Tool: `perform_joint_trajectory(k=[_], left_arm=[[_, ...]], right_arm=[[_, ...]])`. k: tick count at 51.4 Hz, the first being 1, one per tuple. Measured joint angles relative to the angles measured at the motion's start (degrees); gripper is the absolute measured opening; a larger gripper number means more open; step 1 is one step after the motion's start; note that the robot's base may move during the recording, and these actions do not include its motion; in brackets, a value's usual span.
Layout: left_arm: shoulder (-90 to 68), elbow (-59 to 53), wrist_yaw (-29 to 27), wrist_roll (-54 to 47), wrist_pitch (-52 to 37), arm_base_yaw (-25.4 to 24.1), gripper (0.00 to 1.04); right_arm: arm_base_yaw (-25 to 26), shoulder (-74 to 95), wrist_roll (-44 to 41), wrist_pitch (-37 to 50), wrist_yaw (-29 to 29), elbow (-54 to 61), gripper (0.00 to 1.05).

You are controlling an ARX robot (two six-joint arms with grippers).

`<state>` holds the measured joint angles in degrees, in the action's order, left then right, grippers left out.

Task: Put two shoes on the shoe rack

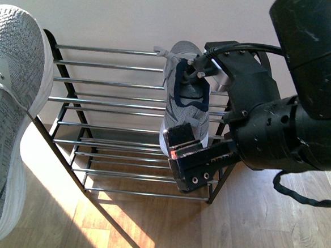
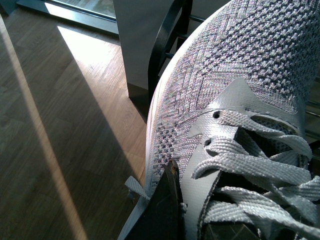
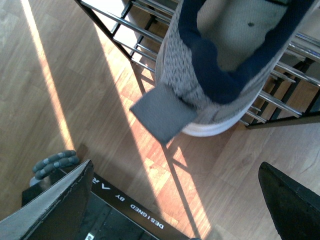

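Before us stands the shoe rack (image 1: 111,84), 1 grey shoe (image 1: 185,102) lying on its top rods (toe toward the wall). The other shoe (image 1: 7,118) hangs by the rack's left end, its side pinched by the left gripper (image 2: 195,220). The right gripper (image 1: 185,156) hovers at the grey shoe's heel, jaws spread.

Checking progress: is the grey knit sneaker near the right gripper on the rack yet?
On: grey knit sneaker lies across chrome rods of black rack, right gripper open.
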<state>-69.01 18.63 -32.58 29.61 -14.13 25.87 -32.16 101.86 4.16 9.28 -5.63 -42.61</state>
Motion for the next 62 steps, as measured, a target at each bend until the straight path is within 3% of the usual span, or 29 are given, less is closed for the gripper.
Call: perform_joint_trajectory(k=[31, 46, 54, 62], left_arm=[[0.0, 0.0, 0.0, 0.0, 0.0, 0.0, 0.02], [0.0, 0.0, 0.0, 0.0, 0.0, 0.0, 0.02], [0.0, 0.0, 0.0, 0.0, 0.0, 0.0, 0.02], [0.0, 0.0, 0.0, 0.0, 0.0, 0.0, 0.02]], right_arm=[[2.2, 14.5, 6.5, 2.1, 8.6, -18.2, 0.96], [1.9, 15.0, 6.5, 1.1, 8.6, -18.7, 0.96], [2.0, 15.2, 6.3, 1.0, 9.0, -18.8, 0.70], [2.0, 16.6, 6.1, 0.4, 10.4, -20.3, 0.37]])
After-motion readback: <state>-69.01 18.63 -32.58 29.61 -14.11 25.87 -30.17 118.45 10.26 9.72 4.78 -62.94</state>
